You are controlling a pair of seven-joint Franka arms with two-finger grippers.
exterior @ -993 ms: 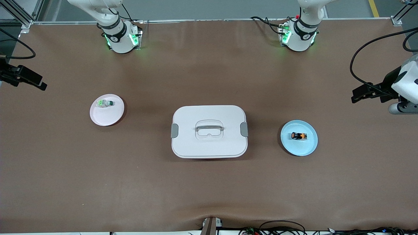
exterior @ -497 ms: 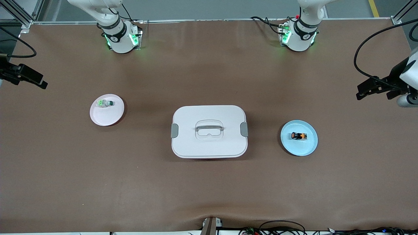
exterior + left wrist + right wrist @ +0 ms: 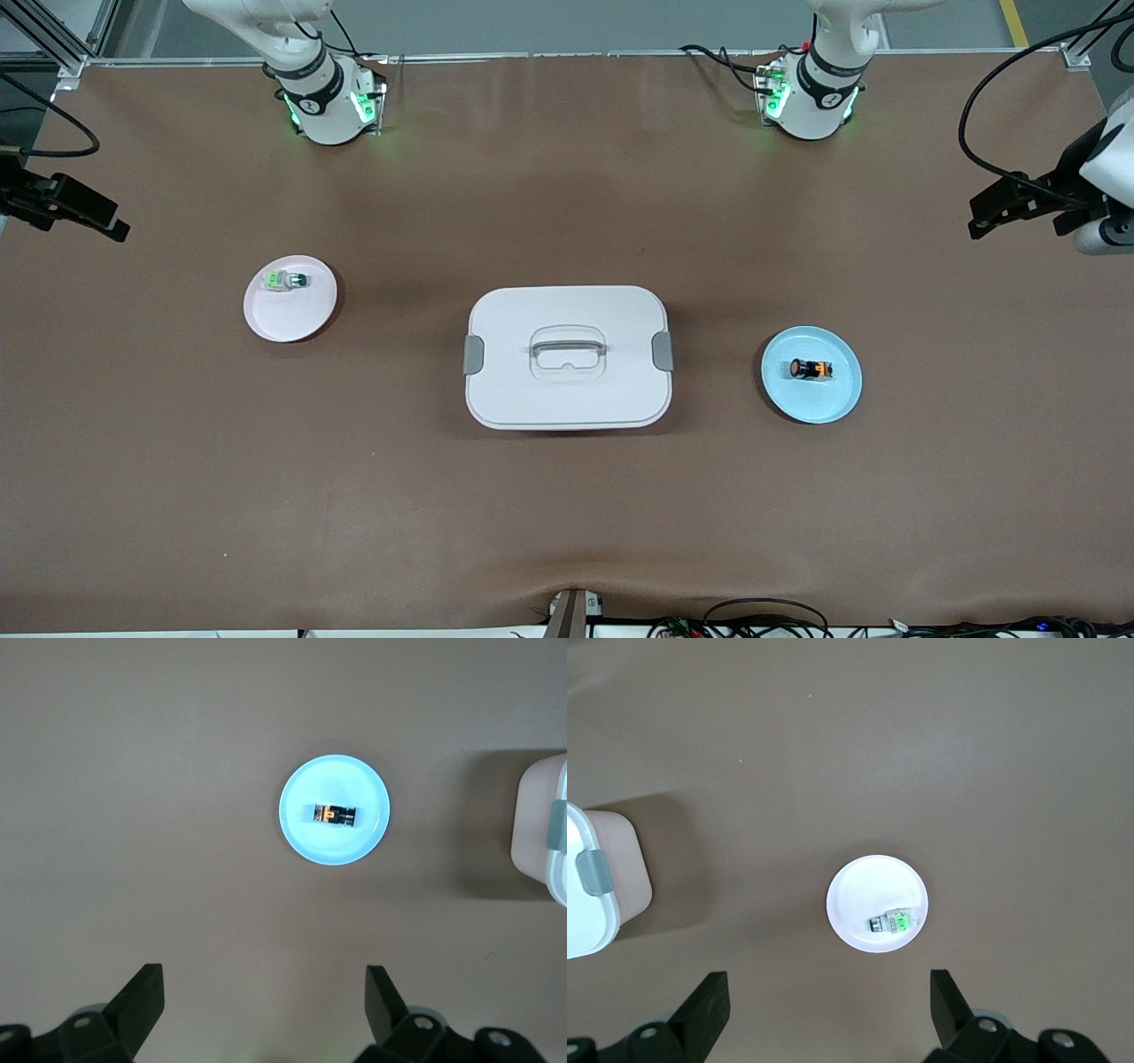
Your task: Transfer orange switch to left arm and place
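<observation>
The orange switch [image 3: 811, 369] is lying on its side on the blue plate [image 3: 837, 403] toward my left arm's end of the table, well apart from both my grippers. From my left wrist camera I see it end to end, black body with orange bits, though the markings are too small to read.

Mid-table sits the white box [image 3: 567, 403], lid on, grey clips at both ends. Each wrist view only catches a cut-off corner of it.

Toward my right arm's end, a bit farther from the front camera, the green-and-white switch [image 3: 285, 281] rests on the white plate [image 3: 297, 323].

My left gripper [image 3: 265, 994] hangs up high over the table's edge at that end, fingers spread wide, nothing in them. My right gripper [image 3: 829, 994] hangs over its own end, also wide and empty, mostly cut off in the front view.
</observation>
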